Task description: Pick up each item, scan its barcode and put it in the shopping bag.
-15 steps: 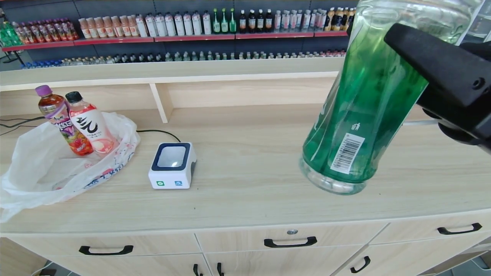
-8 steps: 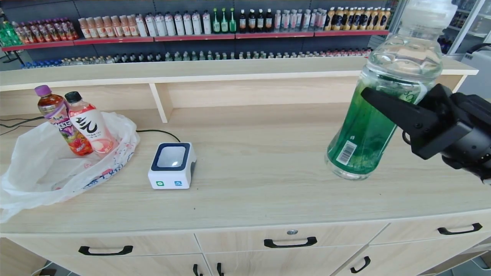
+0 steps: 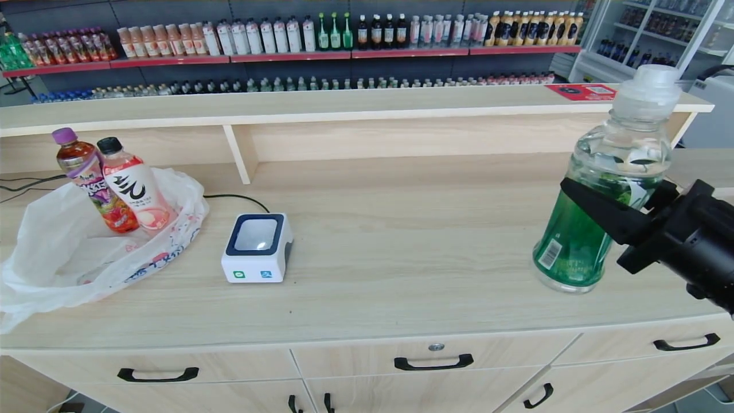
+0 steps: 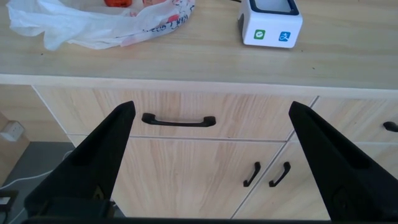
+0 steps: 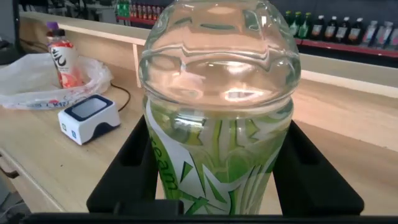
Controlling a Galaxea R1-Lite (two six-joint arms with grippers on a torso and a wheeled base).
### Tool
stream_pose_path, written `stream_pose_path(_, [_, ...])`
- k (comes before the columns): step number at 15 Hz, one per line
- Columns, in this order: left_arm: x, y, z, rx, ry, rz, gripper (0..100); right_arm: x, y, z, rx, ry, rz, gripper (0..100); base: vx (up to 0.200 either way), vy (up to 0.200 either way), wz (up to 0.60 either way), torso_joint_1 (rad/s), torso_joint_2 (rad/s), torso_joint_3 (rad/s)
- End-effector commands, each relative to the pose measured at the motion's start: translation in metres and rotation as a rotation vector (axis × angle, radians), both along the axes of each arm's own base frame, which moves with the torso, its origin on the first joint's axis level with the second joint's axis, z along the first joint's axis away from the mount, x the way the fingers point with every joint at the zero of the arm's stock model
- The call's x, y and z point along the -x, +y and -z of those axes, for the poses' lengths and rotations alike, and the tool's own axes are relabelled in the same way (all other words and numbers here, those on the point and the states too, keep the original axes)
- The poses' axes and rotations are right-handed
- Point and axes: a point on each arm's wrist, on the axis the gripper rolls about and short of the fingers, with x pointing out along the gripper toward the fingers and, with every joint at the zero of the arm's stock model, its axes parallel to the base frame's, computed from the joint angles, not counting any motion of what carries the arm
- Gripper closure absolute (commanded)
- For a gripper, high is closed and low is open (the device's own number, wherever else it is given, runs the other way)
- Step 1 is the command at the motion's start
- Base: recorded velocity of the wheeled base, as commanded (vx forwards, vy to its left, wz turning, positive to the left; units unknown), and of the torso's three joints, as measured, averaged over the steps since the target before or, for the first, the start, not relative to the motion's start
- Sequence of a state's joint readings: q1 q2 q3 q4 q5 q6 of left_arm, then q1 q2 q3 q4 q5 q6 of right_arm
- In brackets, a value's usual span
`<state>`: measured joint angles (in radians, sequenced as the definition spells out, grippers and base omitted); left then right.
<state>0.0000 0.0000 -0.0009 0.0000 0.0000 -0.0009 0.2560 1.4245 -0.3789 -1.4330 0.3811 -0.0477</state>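
Note:
A clear bottle with a green label point(image 3: 573, 241) stands nearly upright at the counter's right end, its barcode facing front-left. My right gripper point(image 3: 602, 192) is shut on its middle, one black finger point(image 3: 596, 209) across the label. In the right wrist view the green bottle point(image 5: 217, 106) sits between both fingers of the right gripper point(image 5: 217, 180). Whether its base touches the counter I cannot tell. The white scanner point(image 3: 258, 246) sits left of centre. The white shopping bag point(image 3: 69, 252) lies at far left, holding a purple-capped bottle point(image 3: 92, 180) and a pink bottle point(image 3: 135, 186). My left gripper point(image 4: 211, 155) hangs open in front of the counter.
A black cable point(image 3: 235, 198) runs from behind the scanner toward the bag. A raised wooden shelf point(image 3: 344, 103) borders the counter's back, with a divider point(image 3: 241, 152). Drawer handles point(image 4: 178, 120) face the left gripper. Stocked store shelves point(image 3: 287, 34) stand behind.
The right gripper carried the green bottle from close up in front of the camera down and to the right end of the counter, bringing it nearly upright. Nothing else moved.

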Motion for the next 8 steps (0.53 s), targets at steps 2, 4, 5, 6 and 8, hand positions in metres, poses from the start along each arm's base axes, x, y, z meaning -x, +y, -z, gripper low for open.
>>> stream_pose_path(2, [0.0, 0.0, 0.0, 0.004, 0.001, -0.002, 0, -0.007, -0.008, 0.008, 0.055, 0.011, 0.0, 100, 0.0, 0.0, 0.0, 0.0, 0.0, 0.0])
stream_pose_path(4, [0.0, 0.0, 0.0, 0.002, 0.001, 0.0, 0, -0.014, -0.006, 0.011, 0.082, 0.0, 0.011, 100, 0.0, 0.0, 0.0, 0.0, 0.0, 0.0])
stream_pose_path(5, [0.0, 0.0, 0.0, 0.002, 0.001, 0.0, 0, -0.015, -0.006, 0.011, 0.082, -0.002, 0.014, 100, 0.0, 0.0, 0.0, 0.0, 0.0, 0.0])
stream_pose_path(6, [0.0, 0.0, 0.0, 0.004, 0.002, 0.0, 0, -0.017, -0.008, 0.008, 0.074, -0.012, 0.04, 100, 0.0, 0.0, 0.0, 0.0, 0.0, 0.0])
stream_pose_path(8, [0.0, 0.0, 0.0, 0.004, 0.002, -0.002, 0, -0.017, -0.008, 0.006, 0.047, -0.017, 0.092, 100, -0.2, 0.0, 0.0, 0.005, 0.0, 0.002])
